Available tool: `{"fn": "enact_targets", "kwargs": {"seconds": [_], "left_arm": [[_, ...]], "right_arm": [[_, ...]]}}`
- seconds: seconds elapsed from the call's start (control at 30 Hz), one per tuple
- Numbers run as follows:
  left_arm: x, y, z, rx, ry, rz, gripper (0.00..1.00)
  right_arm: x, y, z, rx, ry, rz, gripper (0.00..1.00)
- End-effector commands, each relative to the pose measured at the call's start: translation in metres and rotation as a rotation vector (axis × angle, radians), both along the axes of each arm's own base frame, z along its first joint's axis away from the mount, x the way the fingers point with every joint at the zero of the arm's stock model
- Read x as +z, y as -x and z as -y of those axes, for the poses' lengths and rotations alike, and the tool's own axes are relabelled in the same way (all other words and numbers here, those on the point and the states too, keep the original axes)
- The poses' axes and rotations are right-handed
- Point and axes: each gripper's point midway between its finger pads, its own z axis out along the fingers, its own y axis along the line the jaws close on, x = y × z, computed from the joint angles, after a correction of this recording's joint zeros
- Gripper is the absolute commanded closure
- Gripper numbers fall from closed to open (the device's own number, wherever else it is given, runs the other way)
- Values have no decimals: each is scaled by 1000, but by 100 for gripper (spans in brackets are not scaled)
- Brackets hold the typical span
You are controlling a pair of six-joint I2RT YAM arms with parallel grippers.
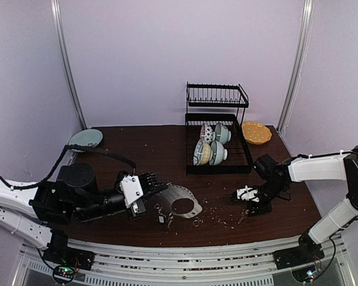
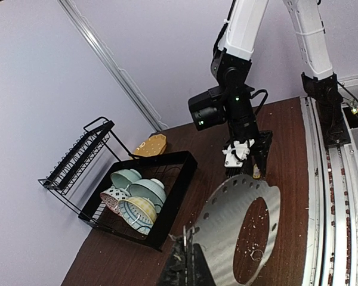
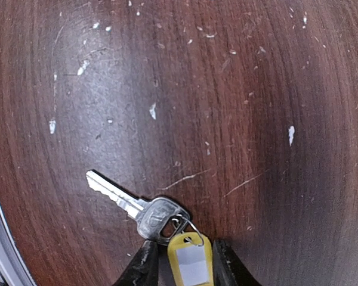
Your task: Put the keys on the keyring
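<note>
Right gripper (image 3: pixel 186 271): the 2 fingers sit low at the table, set narrowly apart and straddling the yellow tag. A dark sliver shows beside the tag on 1 side, so I judge it bracketed, not yet clamped.

The keys (image 3: pixel 158 217): the silver key lies flat on the wood, blade pointing away from the fingers, joined to the tag by a small wire loop.

Left gripper (image 2: pixel 186 265): fingers closed on the rim of the keyring (image 2: pixel 238 208), a broad flat grey band with small holes round it, held tilted above the table. It is well apart from the keys, off to their left in the top view.

A tiny loose ring (image 2: pixel 258 255) lies on the table, seen through the keyring's opening. Dish rack (image 1: pixel 218 152) stands behind.

Risks, as I judge them:
- The grip takes only the smooth plastic tag, so a slip on lifting is likely.
- The key hangs on a loose loop, so it may swing and miss the keyring.
- The keyring is pinched at 1 edge point and could pivot when pushed.
- The tiny loose ring could be mistaken for a target.
</note>
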Motion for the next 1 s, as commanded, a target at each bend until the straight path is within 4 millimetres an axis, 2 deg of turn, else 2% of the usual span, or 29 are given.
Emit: {"fn": "enact_targets", "kwargs": {"seconds": [0.0, 0.17, 0.33, 0.43, 0.63, 0.73, 0.97], "left_arm": [[31, -5, -2, 14, 73, 37, 100], [29, -4, -3, 9, 79, 27, 100], [28, -3, -1, 3, 81, 27, 100], [27, -3, -1, 3, 78, 28, 100], [26, -4, -1, 5, 76, 30, 100], [27, -4, -1, 6, 75, 31, 100], [29, -4, -4, 8, 83, 30, 100]], "right_arm": [[1, 3, 3, 17, 30, -22, 67], [8, -2, -8, 28, -36, 4, 77], [10, -5, -11, 32, -46, 16, 77], [11, -7, -12, 31, -48, 14, 70], [12, -7, -19, 54, -76, 3, 66], [11, -8, -22, 59, -82, 0, 70], [5, -6, -13, 62, -24, -17, 75]]}}
